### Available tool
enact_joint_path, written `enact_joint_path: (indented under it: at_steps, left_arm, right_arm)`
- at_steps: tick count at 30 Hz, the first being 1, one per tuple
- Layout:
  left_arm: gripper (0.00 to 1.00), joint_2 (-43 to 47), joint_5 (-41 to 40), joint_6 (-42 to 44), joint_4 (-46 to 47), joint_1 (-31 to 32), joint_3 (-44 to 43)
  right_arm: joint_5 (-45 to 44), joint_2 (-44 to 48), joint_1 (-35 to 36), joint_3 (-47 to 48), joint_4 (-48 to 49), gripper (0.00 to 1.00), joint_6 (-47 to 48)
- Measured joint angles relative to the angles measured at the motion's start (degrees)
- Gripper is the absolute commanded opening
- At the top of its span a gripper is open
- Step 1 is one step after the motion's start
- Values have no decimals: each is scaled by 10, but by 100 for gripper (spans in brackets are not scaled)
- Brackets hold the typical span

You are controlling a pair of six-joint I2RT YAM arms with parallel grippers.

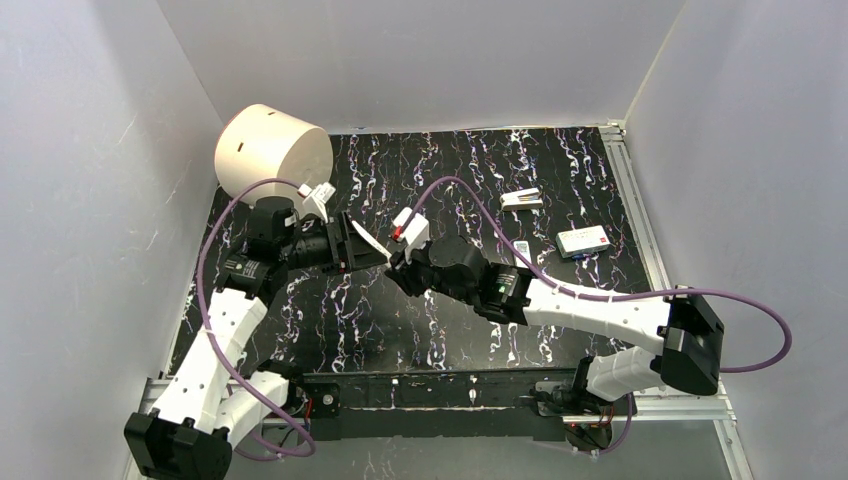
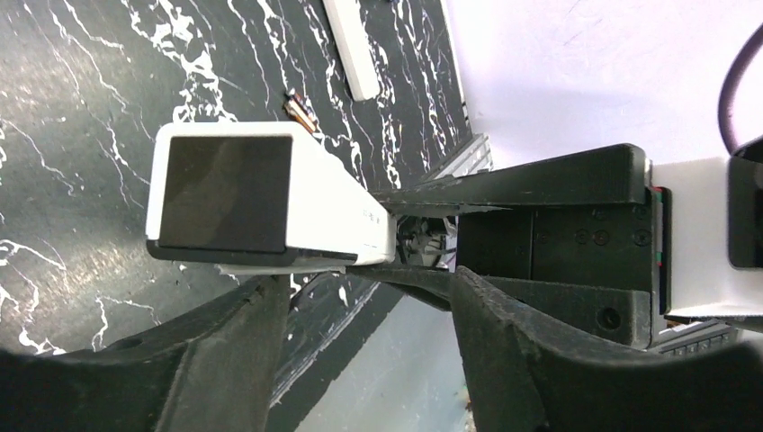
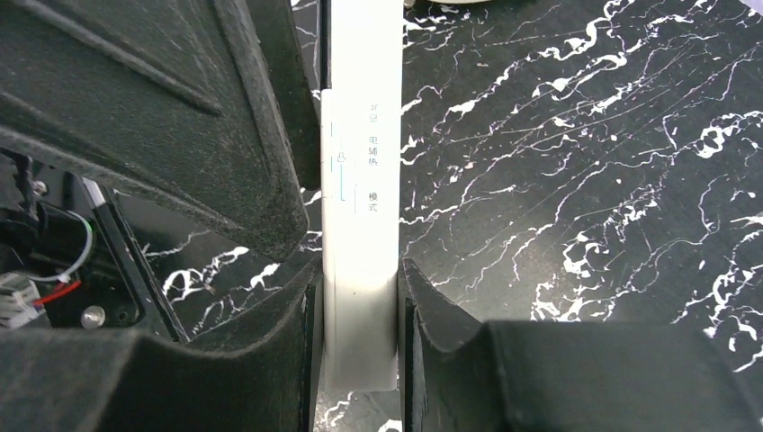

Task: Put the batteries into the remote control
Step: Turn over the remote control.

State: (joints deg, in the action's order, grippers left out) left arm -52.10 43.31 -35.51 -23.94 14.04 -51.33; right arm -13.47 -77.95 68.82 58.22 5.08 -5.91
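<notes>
The remote control (image 1: pixel 372 245), a slim white bar, hangs above the table between the two arms. My right gripper (image 3: pixel 360 279) is shut on one end of it, both pads flat against its narrow sides (image 1: pixel 403 262). Its other end, with a dark window (image 2: pixel 225 193), faces my left gripper (image 2: pixel 364 279). That gripper's jaws stand apart with nothing in the gap, and one fingertip (image 2: pixel 265 288) touches the remote's lower edge. In the left wrist view two small copper-tinted batteries lie on the marble table. No other battery shows.
A plain white strip (image 1: pixel 522 198) and a white box with a red mark (image 1: pixel 583 240) lie at the right of the table (image 1: pixel 450 170). A large cream cylinder (image 1: pixel 272 150) stands at the back left. A metal rail (image 1: pixel 640 220) runs along the right edge.
</notes>
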Motion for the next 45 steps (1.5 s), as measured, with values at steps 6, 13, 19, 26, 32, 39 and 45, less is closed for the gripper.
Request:
enact_joint_path:
  at_steps: [6,13,19,26,32,39,45]
  left_arm:
    - [51,-23,18,14,-47,0,-8]
    - [68,-34,44,7,-53,0,-11]
    - [57,-51,59,5,-65,0,-21]
    - [47,-52,79,-4,-60,0,-21]
    - [30,-52,86,-17,-50,-2,-20]
    - [48,-52,93,-25,-43,-3,-18]
    - [37,-53,106,-31,-33,-3,-18]
  right_arm:
    - [4,9,0,-8,-11,21,34]
    - [26,39,0,-39,-16,21,60]
    - [43,57,0,-48,-14,21,62]
    - [68,66,0,-57,-6,21,63]
    - [72,75,0,-63,-2,20,64]
    - [73,78,-1,-63,-2,20,65]
    - [83,77,-1,-63,-2,20,67]
